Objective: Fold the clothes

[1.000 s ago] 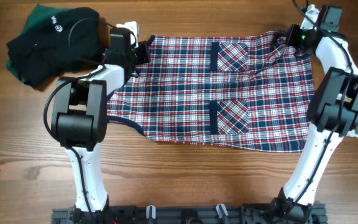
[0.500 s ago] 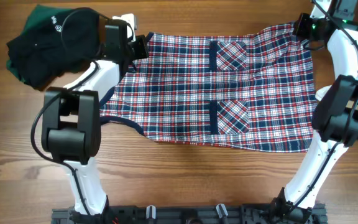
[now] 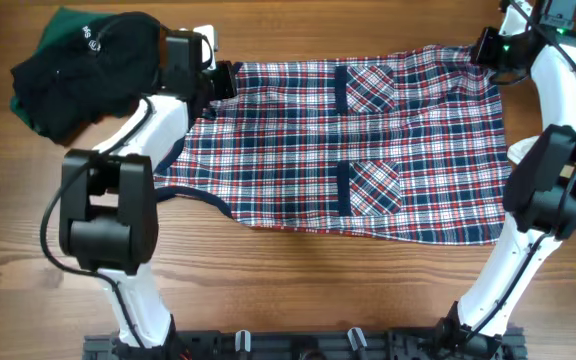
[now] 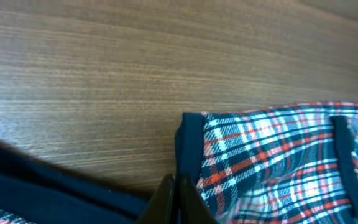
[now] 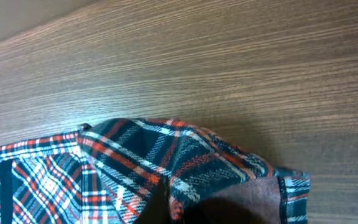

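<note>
Across the middle of the wooden table (image 3: 288, 290) lies the plaid garment (image 3: 418, 130), red, white and navy, spread nearly flat with two patch pockets facing up. Each pocket has a navy band along its left side. The upper pocket (image 3: 373, 88) sits close to the garment's far edge and the lower pocket (image 3: 376, 187) closer to its near edge. Both lie flat against the cloth, and I cannot tell whether anything is inside either one.

At the garment's far left corner the left gripper (image 3: 220, 80) has its claw closed on the cloth. The left wrist view shows its fingertips pinched together right at the navy trim (image 4: 188, 143) of that corner. At the garment's far right corner the right gripper (image 3: 483, 50) is likewise clamped on the plaid, where the fabric humps up in a rumpled fold off the wood.

Just left of the garment's far left corner, a black garment (image 3: 73, 75) with a small white logo lies in a heap over a dark green one. The left arm reaches past its right side.

The table is warm brown wood, its grain running left to right, and it fills every view. Beyond the garment's near edge is a stretch of wood, then a black rail (image 3: 298, 345) from which both white arms rise.
</note>
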Controlling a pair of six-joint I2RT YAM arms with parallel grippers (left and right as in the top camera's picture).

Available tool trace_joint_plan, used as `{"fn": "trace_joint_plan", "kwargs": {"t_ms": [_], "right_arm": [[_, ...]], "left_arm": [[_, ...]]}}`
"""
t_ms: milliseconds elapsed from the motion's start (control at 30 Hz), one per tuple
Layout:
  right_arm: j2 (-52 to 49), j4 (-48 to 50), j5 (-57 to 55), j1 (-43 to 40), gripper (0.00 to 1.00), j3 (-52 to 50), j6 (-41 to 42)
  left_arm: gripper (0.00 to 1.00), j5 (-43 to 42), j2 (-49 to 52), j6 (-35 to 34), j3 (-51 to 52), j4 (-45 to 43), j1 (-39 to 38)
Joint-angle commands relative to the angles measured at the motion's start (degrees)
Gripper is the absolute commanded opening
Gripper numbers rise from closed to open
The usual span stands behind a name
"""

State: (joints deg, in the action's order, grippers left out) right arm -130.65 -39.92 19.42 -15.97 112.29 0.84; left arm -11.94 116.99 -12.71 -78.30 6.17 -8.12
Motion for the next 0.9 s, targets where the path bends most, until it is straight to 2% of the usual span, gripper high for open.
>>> {"fn": "trace_joint_plan", "kwargs": {"t_ms": [0, 200, 567, 867], "right_arm": [[2.8, -0.5, -0.5, -0.4, 0.04, 0.9, 0.8], [3.9, -5.4, -6.9, -0.4, 0.04, 0.9, 1.3], [11.6, -11.1, -7.0, -0.4, 0.04, 0.9, 2.4], [12.2, -18.7, -7.5, -0.4, 0.04, 0.9, 4.3]], "left_arm": [[0.04, -0.7, -2.0, 0.3, 0.2, 0.8, 1.4], [0.04, -0.7, -2.4, 0.3, 0.2, 3.8, 1.6], [0.04, -5.8, -6.2, 0.3, 0.2, 4.9, 1.6], [0.04, -6.7, -11.1, 2.1, 0.2, 13.9, 1.6]]}}
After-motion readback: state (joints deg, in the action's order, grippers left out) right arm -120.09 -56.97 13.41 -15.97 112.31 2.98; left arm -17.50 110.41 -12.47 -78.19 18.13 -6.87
